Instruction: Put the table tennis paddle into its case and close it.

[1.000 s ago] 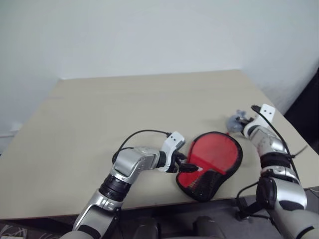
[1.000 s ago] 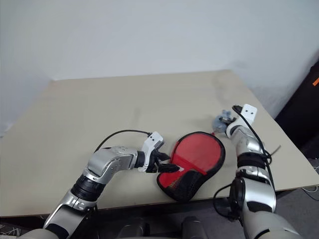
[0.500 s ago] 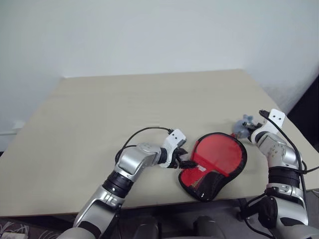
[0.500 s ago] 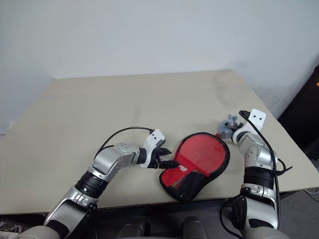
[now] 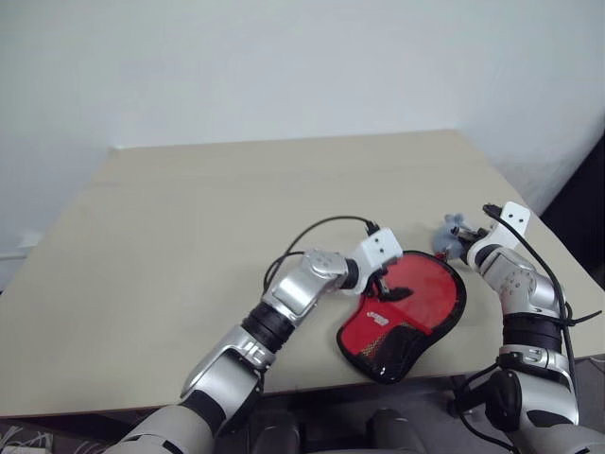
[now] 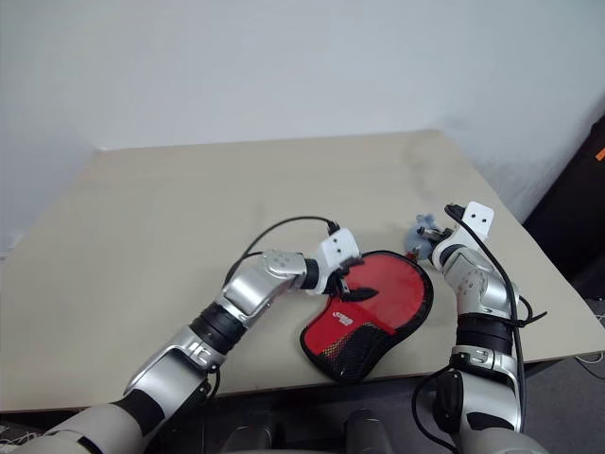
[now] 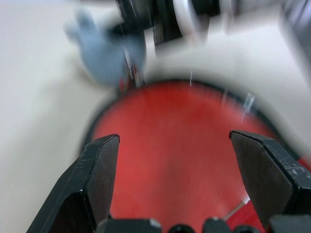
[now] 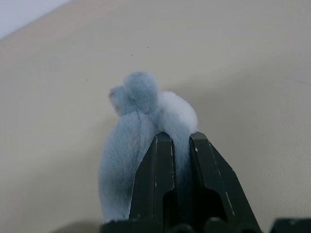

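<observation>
Currently, the table tennis paddle [image 5: 416, 288] is seen lying flat inside the case [image 5: 392, 352], near the front edge of the table [image 5: 189, 227], towards the robot's right. Its red face is turned up and is framed by the black piping of the case, and darker mesh with a small red and white print is seen at the end nearest the robot. Whether the zip is drawn cannot be told.

The left gripper [image 5: 389, 287] is held over the near-left part of the red face, with its arm reaching across from the left. In the left wrist view its two black fingers [image 7: 97, 170] are spread wide apart, with nothing between them, and the red rubber is seen beyond them. Whether the fingertips touch the paddle cannot be told.

The right gripper [image 8: 174, 145] is placed at the far right side of the case, just beyond its rim. Its fingers are pressed close together and are clenched on a small grey-blue plush toy [image 8: 136, 126], which is pinched at one end. In the head views the toy [image 5: 450, 232] is seen beside the far edge of the case, next to the white wrist of the right arm. Whether the toy rests on the tabletop or is lifted clear of it cannot be told
</observation>
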